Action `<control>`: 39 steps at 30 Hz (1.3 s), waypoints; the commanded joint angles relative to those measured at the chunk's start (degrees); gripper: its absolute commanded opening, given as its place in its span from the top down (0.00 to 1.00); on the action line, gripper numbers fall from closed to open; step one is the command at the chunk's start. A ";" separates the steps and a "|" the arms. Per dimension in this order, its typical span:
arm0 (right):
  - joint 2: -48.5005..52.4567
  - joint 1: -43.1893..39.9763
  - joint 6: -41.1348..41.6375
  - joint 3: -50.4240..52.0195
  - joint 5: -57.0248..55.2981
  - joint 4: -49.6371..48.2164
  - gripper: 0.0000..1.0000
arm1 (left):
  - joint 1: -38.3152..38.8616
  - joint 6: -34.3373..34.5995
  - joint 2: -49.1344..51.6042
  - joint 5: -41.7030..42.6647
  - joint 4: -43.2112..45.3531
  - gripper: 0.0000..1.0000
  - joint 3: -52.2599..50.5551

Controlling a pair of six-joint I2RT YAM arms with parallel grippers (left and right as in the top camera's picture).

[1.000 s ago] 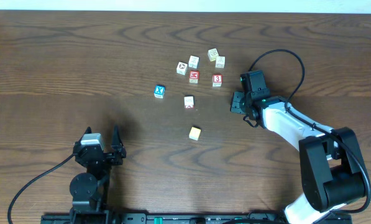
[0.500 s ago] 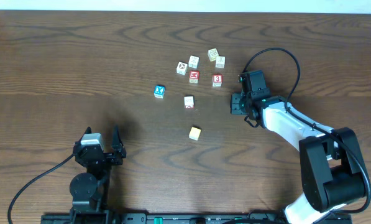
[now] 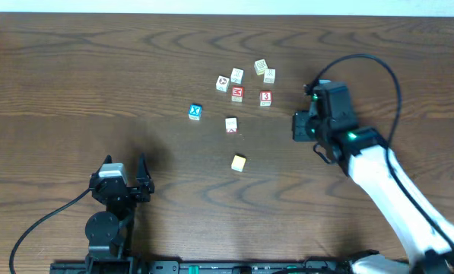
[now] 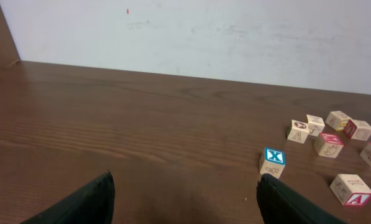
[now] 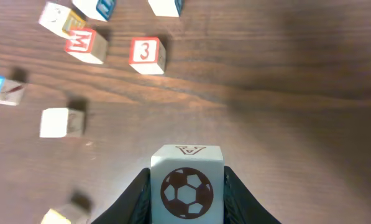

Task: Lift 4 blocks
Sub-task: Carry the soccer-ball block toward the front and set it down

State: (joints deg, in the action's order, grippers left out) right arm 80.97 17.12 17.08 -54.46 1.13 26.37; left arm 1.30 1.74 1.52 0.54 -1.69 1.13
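Jaws of the right gripper (image 3: 296,126) are clamping a white block with a soccer-ball mark (image 5: 186,182), one finger pressing on each side face. The block seems to be hanging clear of the tabletop (image 3: 74,76), though its underside is hidden. Jaws of the left gripper (image 4: 184,202) are standing wide apart with nothing between them, raised over the near left of the tabletop. The red "3" block (image 3: 265,97) is sitting left of the loaded gripper, apart from it and near the red letter cube (image 3: 237,93). The pale yellow block (image 3: 239,162) is lying alone toward the near edge. The blue X cube (image 3: 195,112) is sitting furthest left. The tabletop in the right wrist view is showing blurred.
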 commanded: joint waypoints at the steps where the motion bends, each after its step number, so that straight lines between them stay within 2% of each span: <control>1: -5.62 1.09 -0.85 -0.66 0.31 4.96 0.86 | 0.17 0.72 -0.04 -1.07 -2.54 0.26 -0.90; 7: -9.51 2.23 0.28 -0.46 0.44 17.53 0.90 | 0.17 0.72 -0.04 -1.07 -2.54 0.26 -0.90; 10: -9.38 3.56 0.46 1.03 0.42 18.56 0.91 | 0.17 0.72 -0.04 -1.07 -2.54 0.26 -0.90; 13: -9.38 4.87 1.20 4.00 0.42 15.98 0.90 | 0.17 0.72 -0.04 -1.07 -2.54 0.27 -0.90; 18: -9.35 7.50 7.39 11.39 0.46 7.85 0.89 | 0.17 0.72 -0.04 -1.07 -2.54 0.27 -0.90; 24: -9.33 12.17 14.86 21.70 0.46 -4.33 0.82 | 0.17 0.72 -0.04 -1.07 -2.51 0.26 -0.90; 27: -9.33 14.58 15.72 23.93 0.46 -7.82 0.81 | 0.17 0.72 -0.04 -1.07 -2.54 0.27 -0.90; 39: -7.65 18.34 19.23 24.81 -3.82 -9.84 0.80 | 0.17 0.72 -0.04 -1.07 -2.54 0.26 -0.90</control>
State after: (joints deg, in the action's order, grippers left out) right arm 72.05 34.48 33.56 -30.02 -0.05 16.64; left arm 1.30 1.72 1.52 0.54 -1.69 1.13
